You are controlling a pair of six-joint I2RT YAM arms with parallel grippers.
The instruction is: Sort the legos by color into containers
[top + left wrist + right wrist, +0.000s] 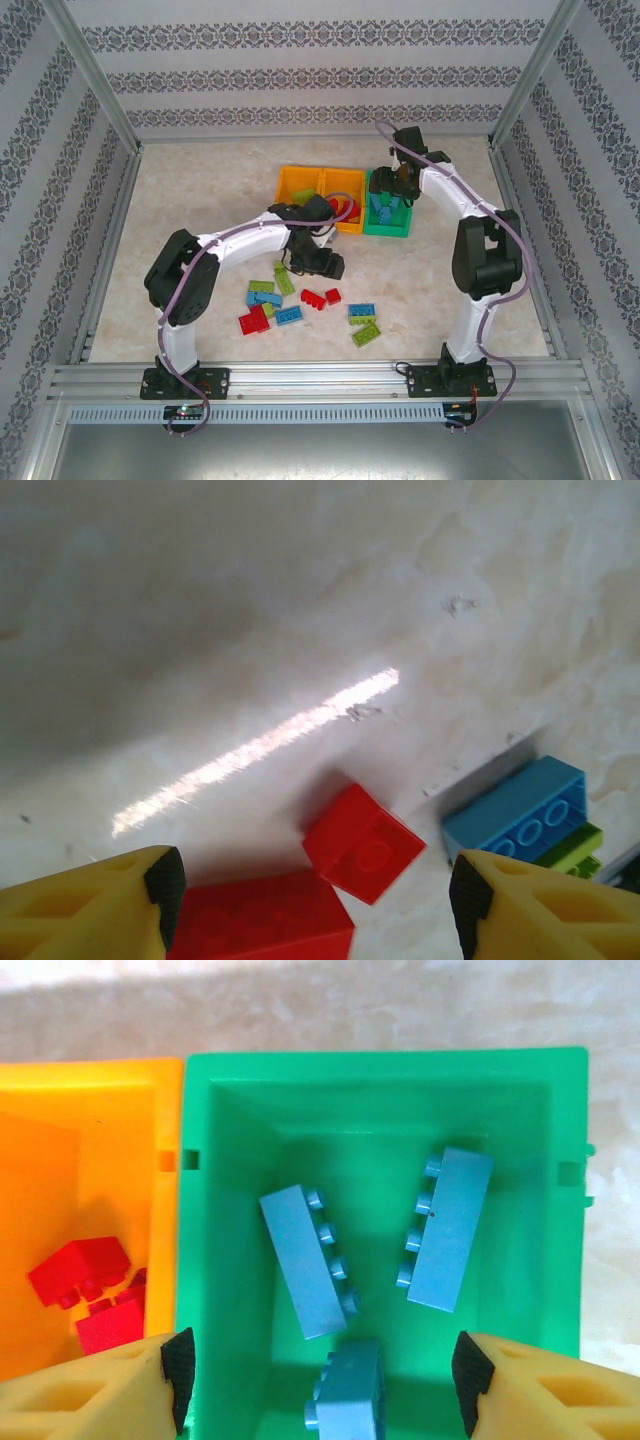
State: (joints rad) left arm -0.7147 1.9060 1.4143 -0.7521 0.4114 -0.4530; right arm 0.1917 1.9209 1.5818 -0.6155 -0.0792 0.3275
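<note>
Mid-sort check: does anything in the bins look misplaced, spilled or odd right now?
Nothing stands out. The green bin holds only blue bricks, some tipped on their sides; the orange bin beside it shows only red bricks. Unsorted bricks lie loose on the table, as expected.

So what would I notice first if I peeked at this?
The bright green bin at the back, with three blue legos inside and the right gripper open above it. Then the scattered red, blue and green legos nearer the front, where the left gripper hovers open.
</note>
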